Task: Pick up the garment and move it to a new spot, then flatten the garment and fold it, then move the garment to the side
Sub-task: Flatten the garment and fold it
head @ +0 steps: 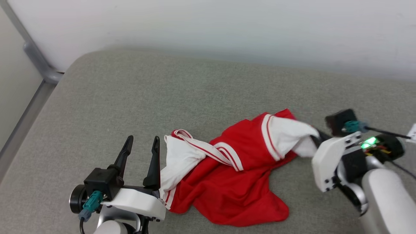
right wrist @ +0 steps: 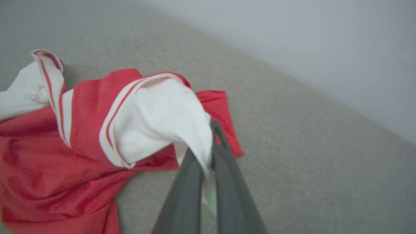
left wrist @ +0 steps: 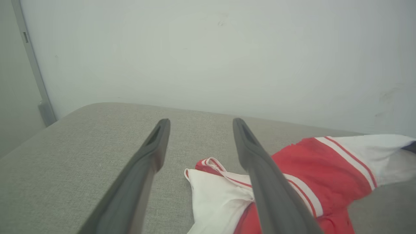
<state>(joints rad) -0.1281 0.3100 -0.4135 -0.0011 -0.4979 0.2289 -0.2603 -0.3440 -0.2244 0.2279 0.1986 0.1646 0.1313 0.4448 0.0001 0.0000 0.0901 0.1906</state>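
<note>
The garment (head: pixel 227 175) is a bright red jersey with a white inside and striped trim, lying crumpled on the grey cushion. My right gripper (head: pixel 314 138) is shut on the garment's white right-hand end, and that end is lifted off the cushion. In the right wrist view the white cloth (right wrist: pixel 162 120) is pinched between my two dark fingers (right wrist: pixel 224 162). My left gripper (head: pixel 141 144) stands open just left of the garment's white left edge, holding nothing. The left wrist view shows its two fingers (left wrist: pixel 143 169) spread wide, with the garment (left wrist: pixel 312 175) lying behind the right-hand one.
The grey fabric cushion (head: pixel 130 97) fills the scene, with a pale wall (head: pixel 227 29) right behind it. A grey metal frame (head: pixel 39 61) runs along the cushion's far left corner. Bare cushion lies behind and to the left of the garment.
</note>
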